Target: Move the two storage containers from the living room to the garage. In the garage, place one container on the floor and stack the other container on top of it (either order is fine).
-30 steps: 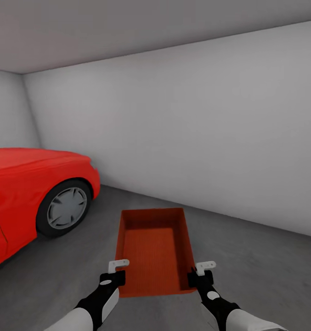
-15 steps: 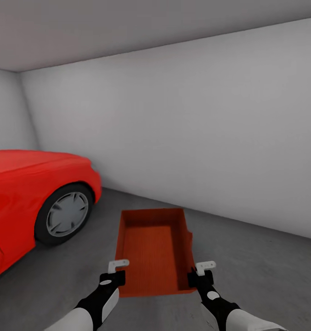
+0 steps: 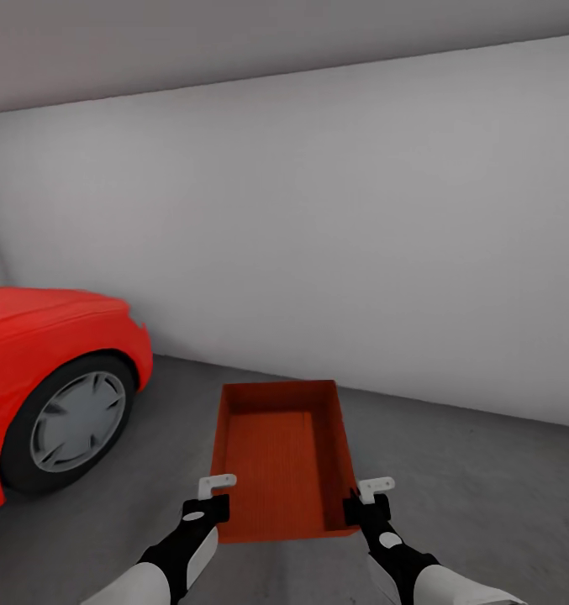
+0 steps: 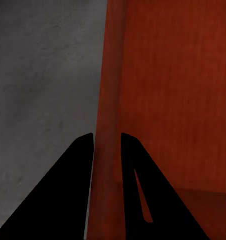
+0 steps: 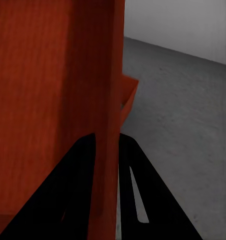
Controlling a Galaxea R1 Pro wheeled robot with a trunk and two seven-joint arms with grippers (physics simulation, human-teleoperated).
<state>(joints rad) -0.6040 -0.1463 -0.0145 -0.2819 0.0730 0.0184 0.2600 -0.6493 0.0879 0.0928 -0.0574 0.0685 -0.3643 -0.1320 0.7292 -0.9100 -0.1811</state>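
I am in the garage, holding one orange-red open-top storage container (image 3: 280, 454) out in front of me, above the dark grey concrete floor (image 3: 486, 487). My left gripper (image 3: 215, 497) is shut on the near left wall of the container (image 4: 168, 100). My right gripper (image 3: 361, 499) is shut on the near right wall (image 5: 42, 90). In each wrist view a thin wall stands clamped between the two black fingers. An orange-red rim corner (image 5: 129, 92) juts out beyond the right wall; I cannot tell whether it belongs to a second container.
A red car (image 3: 40, 353) with a grey-spoked front wheel (image 3: 70, 424) stands at the left. A plain white-grey wall (image 3: 360, 252) runs across ahead. Bare concrete lies ahead of the container and to the right.
The whole view has swung to the right, so the car and the room's corner sit further left in the picture. Both grippers and the held container keep the same pose.
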